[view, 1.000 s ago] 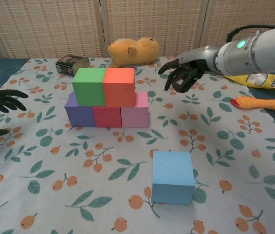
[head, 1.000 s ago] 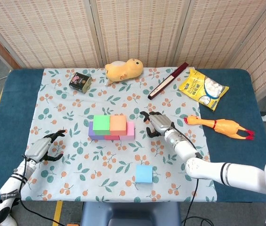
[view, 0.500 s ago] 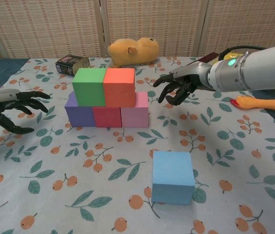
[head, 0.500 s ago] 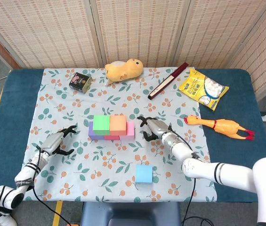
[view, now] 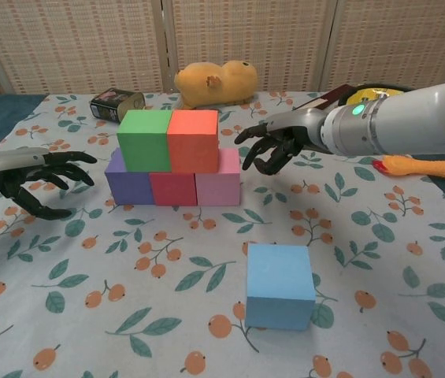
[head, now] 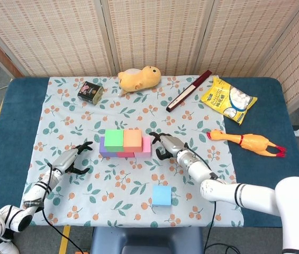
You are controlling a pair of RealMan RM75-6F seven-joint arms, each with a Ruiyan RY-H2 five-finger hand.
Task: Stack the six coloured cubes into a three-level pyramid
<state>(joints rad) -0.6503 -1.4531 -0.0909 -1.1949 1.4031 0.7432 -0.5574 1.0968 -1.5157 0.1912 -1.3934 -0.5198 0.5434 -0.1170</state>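
On a blue tabletop [head: 11, 114] draped with a floral cloth [head: 59, 114], five matte, square-edged cubes stand stacked near the middle: a purple cube [view: 130, 187], a red cube [view: 173, 189] and a pink cube [view: 220, 184] touch in a row, with a green cube [view: 145, 141] and an orange cube [view: 193, 140] side by side on top. The sixth, a light blue cube [view: 279, 284], sits alone on the cloth toward the near edge, well apart from the stack, with bare cloth all round it. The left hand [view: 37, 179] hovers near the purple end of the row, its dark fingers spread and holding nothing, and its arm reaches in over the cloth from the left. The right hand [view: 273, 145] hangs just beside the pink cube on the stack's right, fingers likewise spread and empty; whether it touches the cube cannot be told. The light blue cube lies nearer the near edge than this hand. Along the far edge rest a small dark tin [head: 90, 91], a soft yellow plush toy [head: 139, 78] and a long dark flat stick [head: 189, 90]; toward the right edge lie a glossy yellow snack bag [head: 228, 99] and a rubber chicken [head: 247, 141]. A woven screen [head: 154, 32] closes off the space behind the tabletop.
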